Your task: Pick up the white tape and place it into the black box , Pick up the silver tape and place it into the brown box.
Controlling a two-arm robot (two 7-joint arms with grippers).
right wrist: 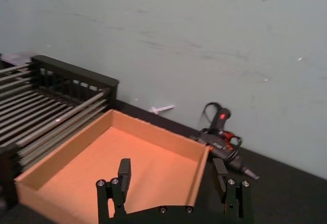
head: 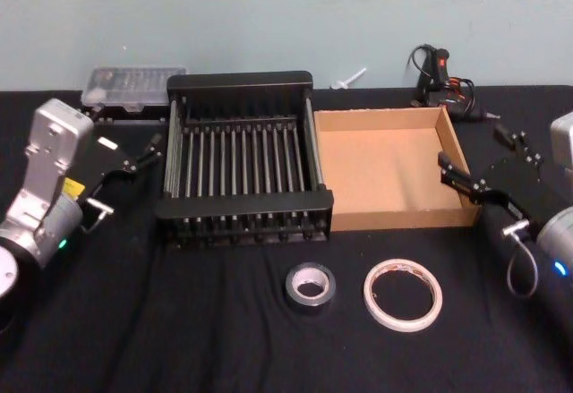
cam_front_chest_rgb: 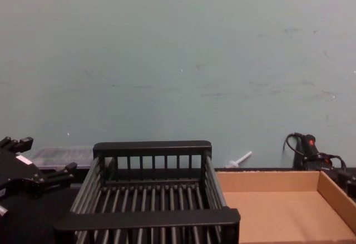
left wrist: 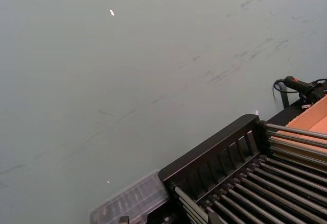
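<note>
Now both tapes lie on the tabletop (head: pixel 179 339), white tape (head: pixel 403 294) beside silver tape (head: pixel 311 287), left pincer (head: pixel 148 153) and right pincer (head: pixel 454 175) wide open, holding nothing.

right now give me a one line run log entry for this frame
white tape: on table | silver tape: on table | black box, brown box: empty | left gripper, right gripper: open

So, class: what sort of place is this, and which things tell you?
Probably a workshop or lab bench: a table draped in black cloth against a scuffed plain wall, a glue gun with cables at the back, and a clear plastic parts case beside the black box.
</note>
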